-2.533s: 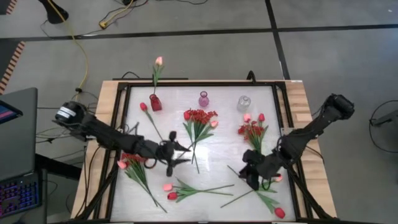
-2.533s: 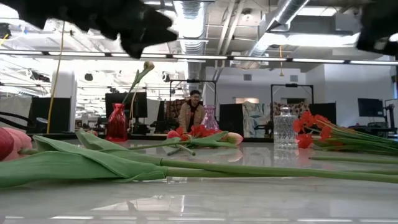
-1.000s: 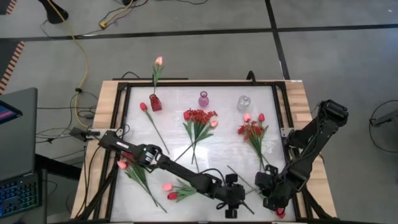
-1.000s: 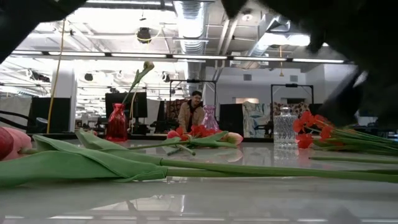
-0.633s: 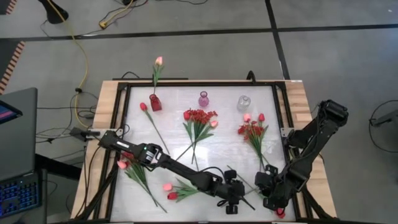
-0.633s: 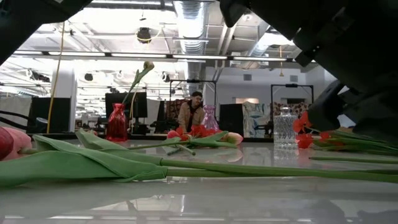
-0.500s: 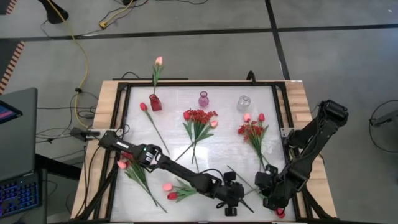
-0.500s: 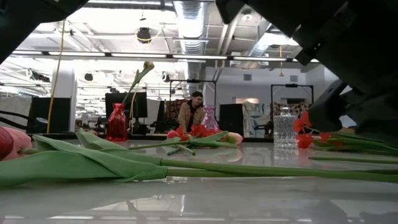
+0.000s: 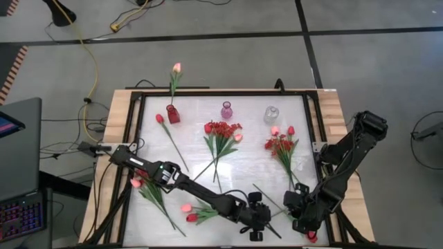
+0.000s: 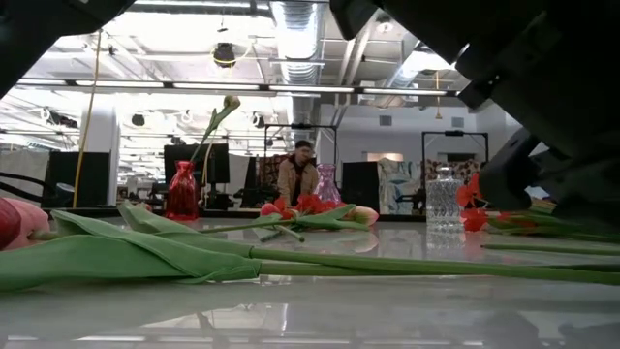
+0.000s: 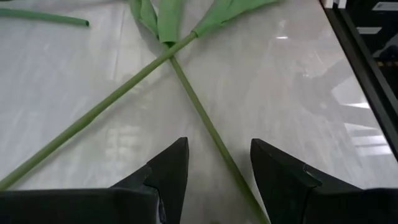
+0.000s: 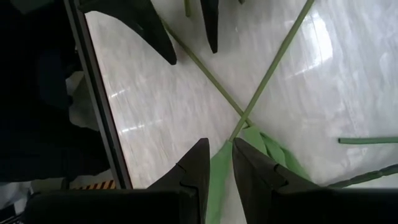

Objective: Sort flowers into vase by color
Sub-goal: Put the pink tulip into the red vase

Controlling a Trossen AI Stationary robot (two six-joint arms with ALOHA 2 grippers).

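Green stem (image 11: pixel 205 127) runs between open, empty left gripper (image 11: pixel 217 168) fingers at table's near edge; right gripper (image 12: pixel 219 163) nearby, narrowly parted astride a leaf (image 12: pixel 217 180).

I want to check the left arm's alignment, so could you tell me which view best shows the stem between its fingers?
The left wrist view: the stem runs between the open left gripper. The right wrist view shows it farther off, the high view only thinly, and the low view hides it.
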